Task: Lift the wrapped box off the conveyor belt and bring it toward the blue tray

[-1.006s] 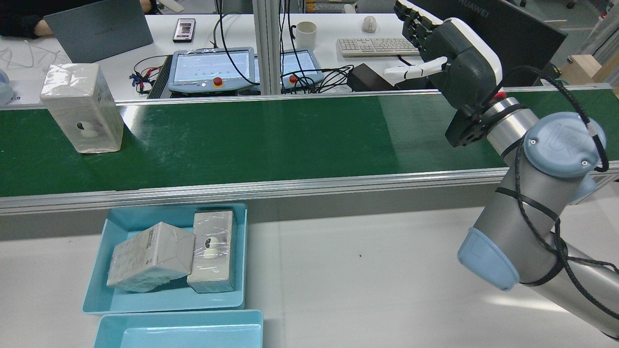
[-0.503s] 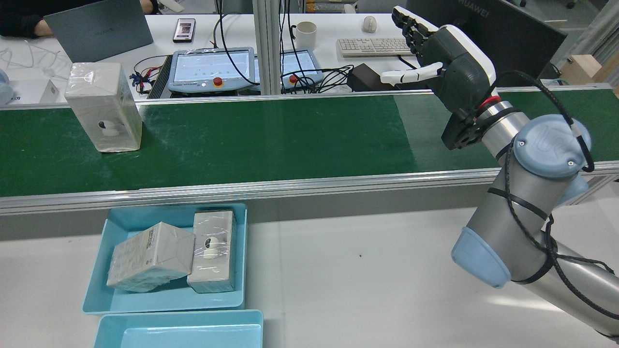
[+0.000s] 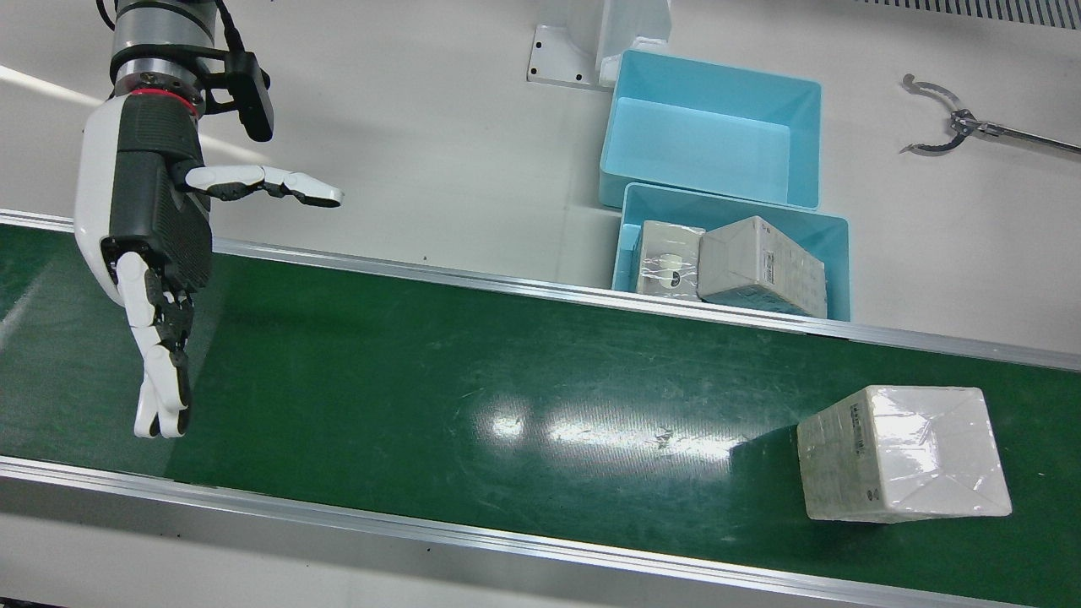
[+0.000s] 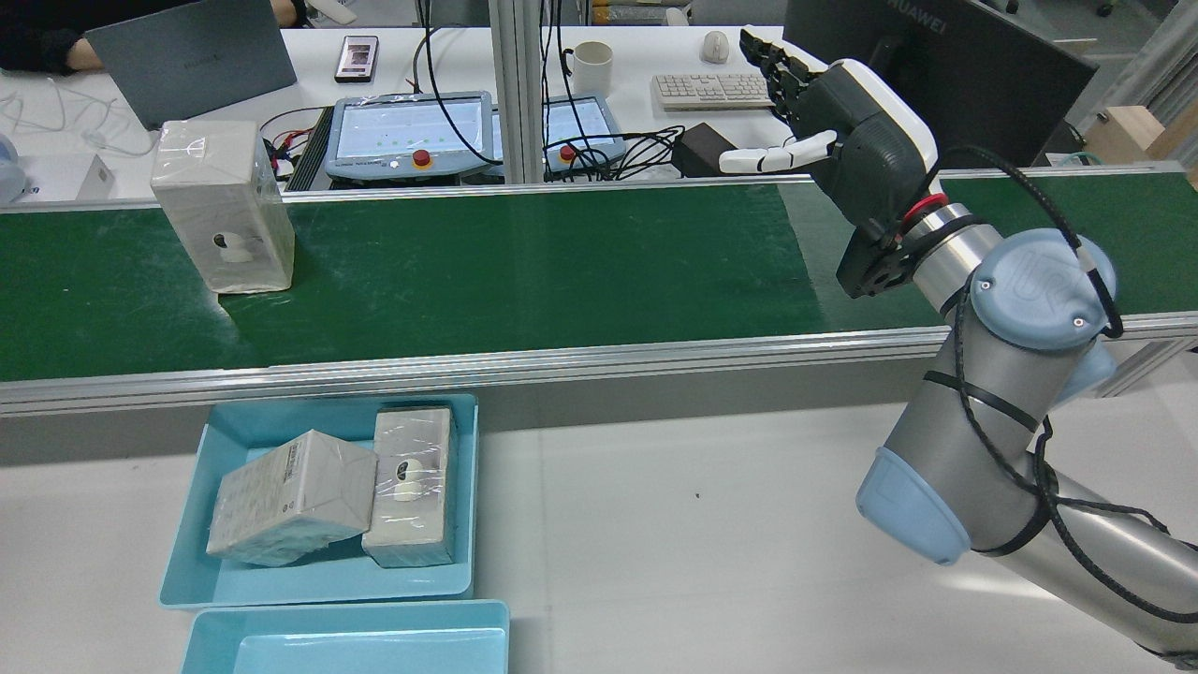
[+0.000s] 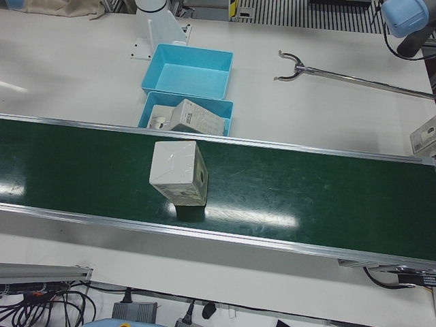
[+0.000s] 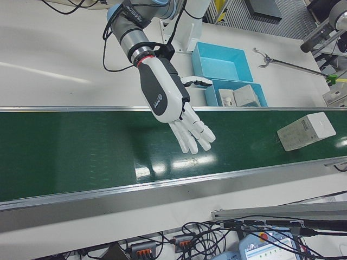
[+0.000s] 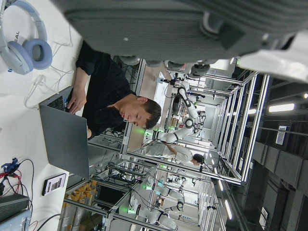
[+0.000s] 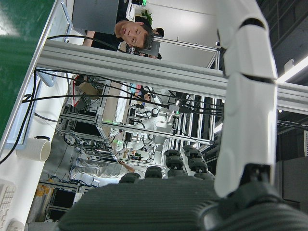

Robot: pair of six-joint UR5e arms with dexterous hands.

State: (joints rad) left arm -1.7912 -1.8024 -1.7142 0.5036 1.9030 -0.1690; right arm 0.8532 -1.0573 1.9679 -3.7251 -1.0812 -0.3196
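Well apart on the conveyor belt [image 4: 562, 271], right hand [image 4: 842, 140] spread, empty; wrapped box [image 4: 225, 206] upright, near far edge

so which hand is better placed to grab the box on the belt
Probably the right hand: it hovers open over the conveyor belt, facing the wrapped box. The left hand shows only in its own camera, aimed away from the belt.
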